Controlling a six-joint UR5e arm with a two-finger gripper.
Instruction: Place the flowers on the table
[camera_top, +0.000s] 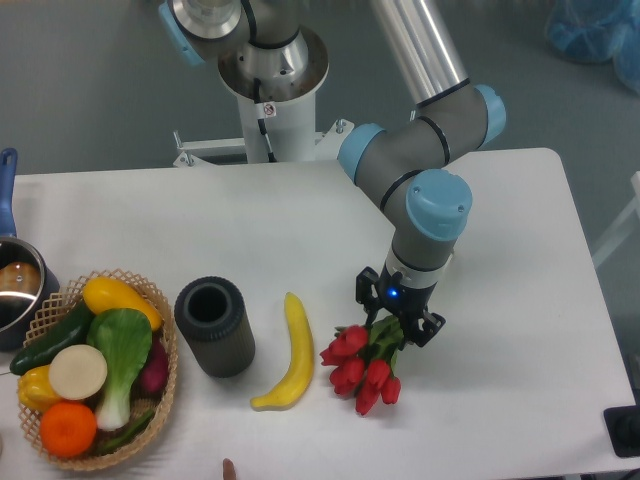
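The flowers (360, 366), a bunch of red tulip buds with green stems and leaves, lie on the white table (500, 300) right of its middle, near the front. Their buds point toward the front left. My gripper (399, 320) stands above the middle of the stems, pointing down. Its fingers (366, 292) look spread to either side of the green stems, and the bunch has sagged away from them onto the tabletop. The stem ends are hidden under the gripper.
A banana (289, 353) lies just left of the flowers. Further left stand a dark cylindrical cup (214, 325) and a wicker basket (150, 425) of vegetables and fruit. A pot (15, 285) sits at the left edge. The robot base (272, 75) is behind the table.
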